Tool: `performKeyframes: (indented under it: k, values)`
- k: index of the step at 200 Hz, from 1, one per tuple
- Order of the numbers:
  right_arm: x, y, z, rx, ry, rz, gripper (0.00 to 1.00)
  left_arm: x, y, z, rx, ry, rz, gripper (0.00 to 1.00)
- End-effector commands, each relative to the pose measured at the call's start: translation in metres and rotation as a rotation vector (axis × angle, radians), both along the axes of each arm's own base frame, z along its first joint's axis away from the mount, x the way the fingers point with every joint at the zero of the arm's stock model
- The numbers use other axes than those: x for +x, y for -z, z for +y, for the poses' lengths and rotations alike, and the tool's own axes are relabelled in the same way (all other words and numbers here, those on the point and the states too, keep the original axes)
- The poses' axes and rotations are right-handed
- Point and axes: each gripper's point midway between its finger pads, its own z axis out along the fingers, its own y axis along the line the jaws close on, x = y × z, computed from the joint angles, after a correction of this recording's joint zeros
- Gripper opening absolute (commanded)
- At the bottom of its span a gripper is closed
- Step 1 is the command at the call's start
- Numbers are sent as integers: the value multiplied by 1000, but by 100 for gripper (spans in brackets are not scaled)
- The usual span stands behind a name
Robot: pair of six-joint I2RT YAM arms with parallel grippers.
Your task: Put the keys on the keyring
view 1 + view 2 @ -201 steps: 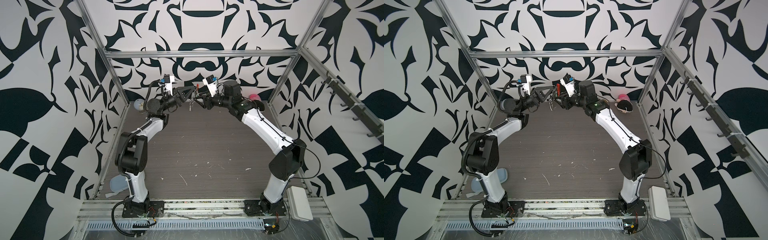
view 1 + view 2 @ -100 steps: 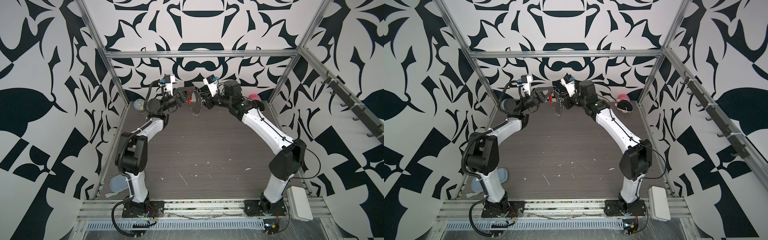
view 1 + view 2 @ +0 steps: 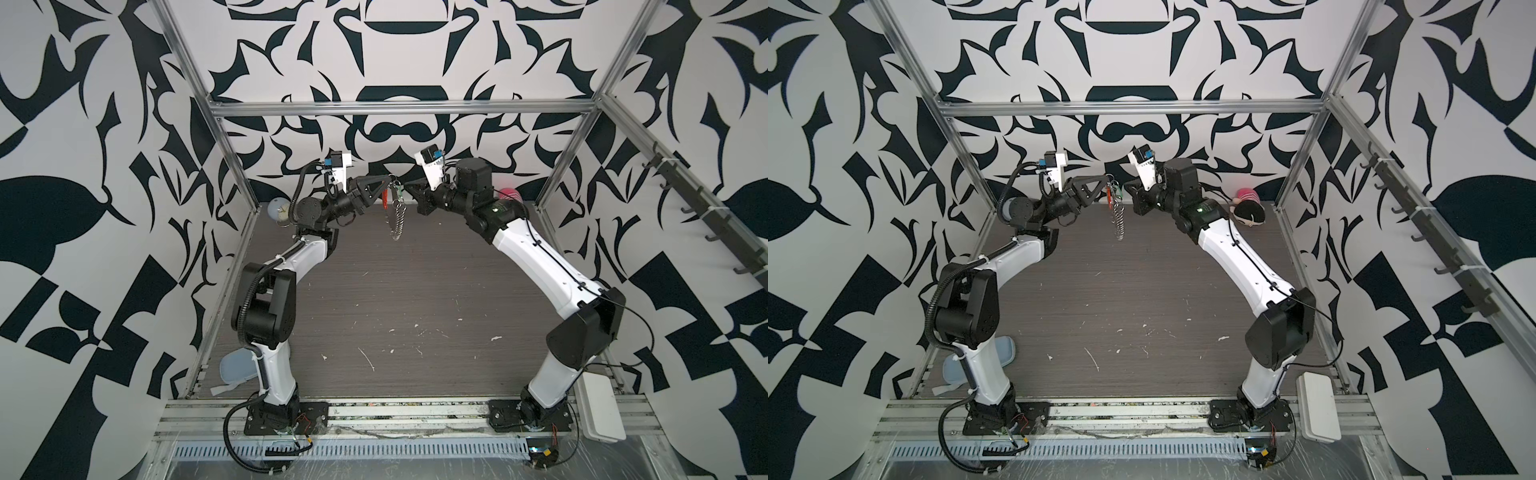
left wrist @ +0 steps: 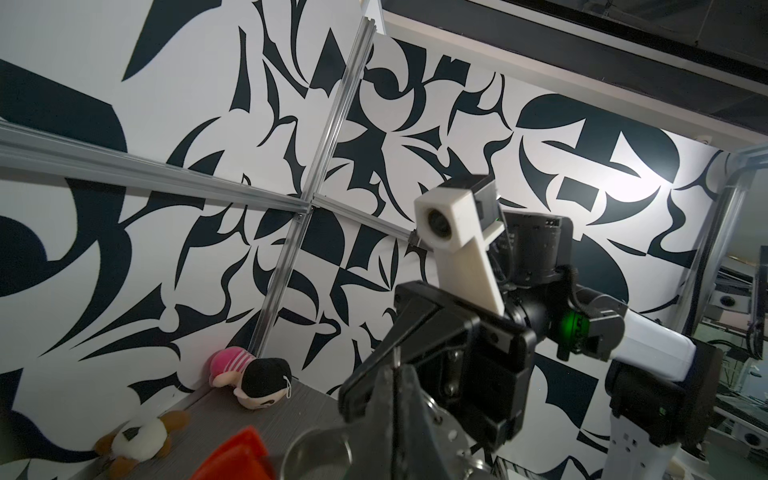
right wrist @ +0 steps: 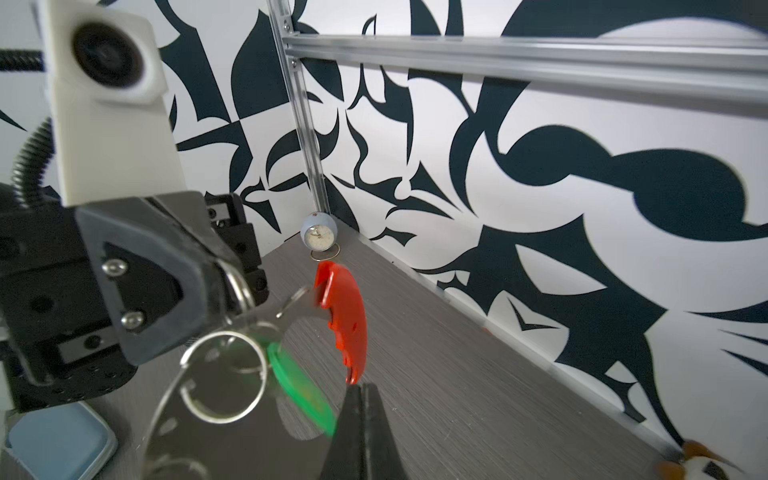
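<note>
Keys (image 5: pixel 303 390) dangle, seemingly threaded, on the keyring (image 3: pixel 397 218) clamped in the left fingers (image 5: pixel 187 266); the right fingers (image 5: pixel 357 436), together and empty, should next check it holds.

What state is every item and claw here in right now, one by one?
left gripper: shut on the keyring.
right gripper: shut, empty, beside the green tag.
keyring: dangling from the left gripper.
green tag: apparently strung on the keyring, blurred.
clock: upright in the far corner.
plush doll: lying down.
</note>
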Motion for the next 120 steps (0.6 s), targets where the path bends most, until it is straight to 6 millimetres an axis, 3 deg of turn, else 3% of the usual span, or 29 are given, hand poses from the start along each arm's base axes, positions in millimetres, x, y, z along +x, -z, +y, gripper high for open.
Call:
performKeyframes:
  k: [1,26,45,74,120]
  values:
    - [-7,-33,-13,15,36,-89,0,-9,-13,2,-28,9,-64,0]
    - [-12,-30,-8,16,-4,-75,0,-9,-14,1,-28,11,-66,0]
    - [-15,-28,-3,33,-35,-51,14,-8,-14,1,-28,12,-63,0]
    - [-16,-27,4,47,-74,-23,23,-9,-14,1,-28,17,-61,0]
    - [-36,-31,26,73,-202,-14,25,-8,-14,0,-28,11,-71,0]
